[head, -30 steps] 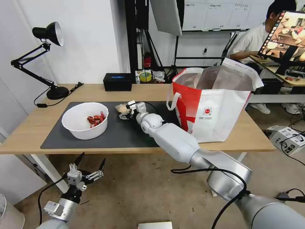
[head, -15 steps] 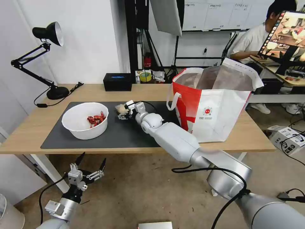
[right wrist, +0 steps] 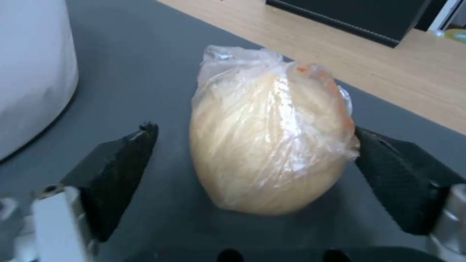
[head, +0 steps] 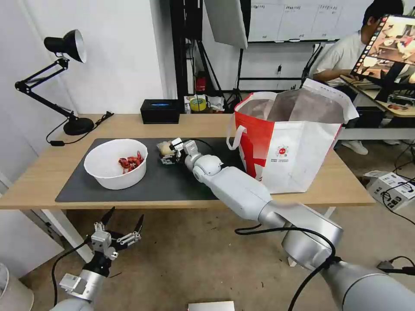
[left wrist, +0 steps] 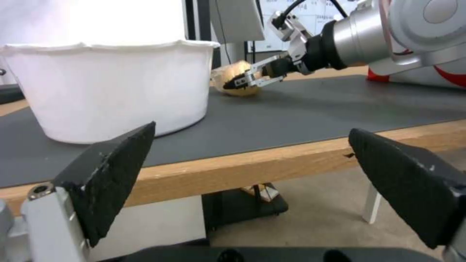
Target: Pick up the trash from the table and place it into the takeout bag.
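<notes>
Wrapped bun (right wrist: 269, 134) lies on the dark mat (head: 173, 183) at frame centre, just right of the white bowl (head: 115, 163). Right gripper (head: 169, 153) straddles it, jaws open, one pad touching. Left gripper (head: 122, 223) hangs open below the table edge (left wrist: 252, 165), lower left.

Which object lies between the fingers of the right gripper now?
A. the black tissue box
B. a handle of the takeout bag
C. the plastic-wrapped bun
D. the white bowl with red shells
C. In the right wrist view the plastic-wrapped bun sits on the dark mat between the two open fingers of the right gripper; one finger touches it, the other stands apart.
</notes>
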{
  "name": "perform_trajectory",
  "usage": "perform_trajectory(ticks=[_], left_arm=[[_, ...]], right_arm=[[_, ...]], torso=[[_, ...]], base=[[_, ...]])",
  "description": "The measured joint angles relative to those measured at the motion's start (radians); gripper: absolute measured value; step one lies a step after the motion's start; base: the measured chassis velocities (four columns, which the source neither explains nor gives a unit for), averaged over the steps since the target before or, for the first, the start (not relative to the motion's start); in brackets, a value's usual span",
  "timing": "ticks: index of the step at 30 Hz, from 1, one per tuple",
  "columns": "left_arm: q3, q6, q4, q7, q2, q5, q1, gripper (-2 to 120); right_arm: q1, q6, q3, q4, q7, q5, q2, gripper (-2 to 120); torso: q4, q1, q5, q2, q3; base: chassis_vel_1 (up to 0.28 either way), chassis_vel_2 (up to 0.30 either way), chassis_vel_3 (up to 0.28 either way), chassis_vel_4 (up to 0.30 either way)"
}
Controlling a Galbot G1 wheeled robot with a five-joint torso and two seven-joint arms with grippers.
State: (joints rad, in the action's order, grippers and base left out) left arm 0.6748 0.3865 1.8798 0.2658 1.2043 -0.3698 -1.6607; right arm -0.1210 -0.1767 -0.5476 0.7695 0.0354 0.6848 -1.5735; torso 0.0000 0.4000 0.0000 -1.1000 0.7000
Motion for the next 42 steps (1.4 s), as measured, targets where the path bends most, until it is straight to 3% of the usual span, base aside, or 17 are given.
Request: perform_trajectory(ticks=[4, 11, 20, 23, 28, 32, 36, 37, 42], left_arm=[[0.0, 0.001, 0.001, 0.0, 0.0, 0.0, -0.003, 100], [0.001, 0.008, 0.002, 0.0, 0.001, 0.0, -0.01, 100], [0.001, 0.017, 0.004, 0.0, 0.005, 0.001, -0.019, 100], [0.007, 0.022, 0.008, 0.0, 0.008, 0.003, -0.029, 100], [0.012, 0.023, 0.014, 0.0, 0.009, 0.003, -0.035, 100], [0.015, 0.023, 0.021, 0.0, 0.01, 0.004, -0.04, 100], [0.017, 0.023, 0.024, 0.0, 0.017, 0.012, -0.048, 100], [0.017, 0.023, 0.024, 0.0, 0.017, 0.012, -0.048, 100], [0.012, 0.024, 0.025, -0.001, 0.02, 0.02, -0.052, 100]], right_arm=[[0.0, -0.003, 0.0, -0.001, 0.0, 0.005, 0.0, 86], [-0.012, -0.009, 0.009, -0.004, -0.003, 0.011, 0.001, 54], [-0.027, -0.017, 0.023, 0.007, -0.017, 0.012, 0.001, 28], [-0.038, -0.026, 0.04, 0.02, -0.03, 0.017, 0.003, 11], [-0.053, -0.027, 0.061, 0.074, -0.051, 0.022, 0.017, 6], [-0.071, -0.028, 0.059, 0.206, -0.078, 0.027, 0.072, 6], [-0.13, -0.029, 0.053, 0.459, -0.145, 0.026, 0.216, 5], [-0.13, -0.029, 0.053, 0.459, -0.145, 0.026, 0.216, 5], [-0.213, -0.001, 0.093, 0.692, -0.191, 0.004, 0.352, 5]], torso=[[0.0, 0.0, 0.0, 0.0, 0.0], [0.0, 0.0, 0.0, 0.0, 0.0], [0.0, 0.0, 0.0, 0.0, 0.0], [0.0, 0.0, 0.0, 0.0, 0.0], [0.0, 0.0, 0.0, 0.0, 0.0], [0.0002, 0.0, 0.0001, 0.0, 0.0], [-0.0002, 0.0, 0.0002, 0.0, 0.0], [-0.0002, 0.0, 0.0002, 0.0, 0.0], [-0.0003, 0.0, 0.0003, 0.0, 0.0]], base=[[0.0, 0.0, 0.0, 0.0], [0.0, 0.0, 0.0, 0.0], [0.0, 0.0, 0.0, 0.0], [0.0, 0.0, 0.0, 0.0], [0.0, 0.0, 0.0, 0.0], [0.0, 0.0, 0.0, 0.0], [0.0, 0.0, 0.0, 0.0], [0.0, 0.0, 0.0, 0.0], [0.0, 0.0, 0.0, 0.0]])
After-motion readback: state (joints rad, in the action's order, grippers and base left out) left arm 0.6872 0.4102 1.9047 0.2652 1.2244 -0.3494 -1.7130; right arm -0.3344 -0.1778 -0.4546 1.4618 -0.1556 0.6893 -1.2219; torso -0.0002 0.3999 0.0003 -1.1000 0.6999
